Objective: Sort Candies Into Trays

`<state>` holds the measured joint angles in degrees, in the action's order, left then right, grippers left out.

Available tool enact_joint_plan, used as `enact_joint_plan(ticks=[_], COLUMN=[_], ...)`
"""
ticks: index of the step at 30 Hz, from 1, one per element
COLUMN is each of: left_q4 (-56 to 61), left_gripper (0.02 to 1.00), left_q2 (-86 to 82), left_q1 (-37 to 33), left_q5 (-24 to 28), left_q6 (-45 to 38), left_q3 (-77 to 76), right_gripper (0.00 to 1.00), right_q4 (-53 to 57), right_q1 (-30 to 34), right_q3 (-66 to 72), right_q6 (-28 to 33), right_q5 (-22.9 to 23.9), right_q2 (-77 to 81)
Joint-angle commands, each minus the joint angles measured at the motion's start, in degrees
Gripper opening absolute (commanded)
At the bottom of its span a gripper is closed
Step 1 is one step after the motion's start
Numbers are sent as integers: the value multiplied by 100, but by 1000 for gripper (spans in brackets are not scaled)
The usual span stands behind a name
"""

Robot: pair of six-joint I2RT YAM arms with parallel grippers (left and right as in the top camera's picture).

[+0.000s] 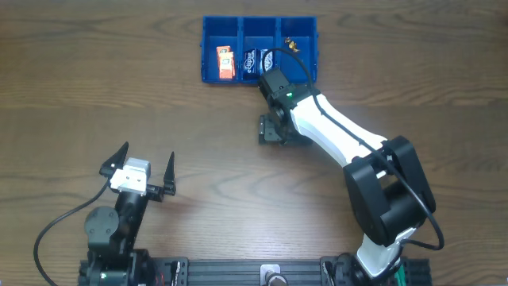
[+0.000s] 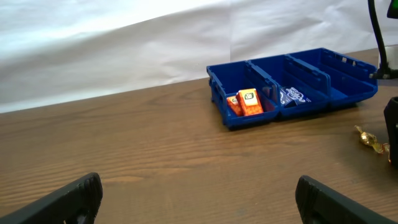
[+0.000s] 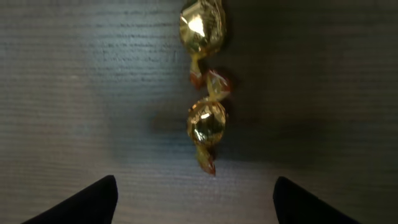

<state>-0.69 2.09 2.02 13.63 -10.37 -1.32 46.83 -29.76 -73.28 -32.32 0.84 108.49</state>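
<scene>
Two gold-wrapped candies (image 3: 207, 124) lie loose on the wooden table (image 1: 95, 79), in line with each other, their twisted wrapper ends meeting between them. The right gripper (image 1: 278, 129) stands directly over them, its fingers (image 3: 81, 202) spread wide and gripping nothing; the nearer candy lies just ahead of the gap between them, neither finger touching it. Whether the fingertips rest on the table cannot be told. This spot is near the front of the blue tray (image 2: 216, 93), on the side towards the arm bases. The tray has three compartments in a row. As seen from above, the left compartment holds orange candies (image 1: 225, 62), the middle one blue-wrapped candies (image 1: 252, 62), and the right one small gold pieces (image 1: 290, 44). The left gripper (image 1: 136, 171) is well apart from the tray and from the loose candies, close to its own base at the left of the table, jaws wide apart and holding nothing.
</scene>
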Motion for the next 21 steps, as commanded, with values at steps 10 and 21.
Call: enact_joint_plan(ticks=[10,21], left_q4=[-236,-236], left_gripper=[998,996], left_q2=[-33,-33], left_q1=[-17,-17], left_q5=[122,122], left_q6=[-35,-35], left_q3=[105,105], right_gripper=[702,573], right_q4=[-332,-481], right_q1=[129,129], right_q3=[31,33], right_q6=[-70,-63], right_q5=[356,533], right_q2=[459,459])
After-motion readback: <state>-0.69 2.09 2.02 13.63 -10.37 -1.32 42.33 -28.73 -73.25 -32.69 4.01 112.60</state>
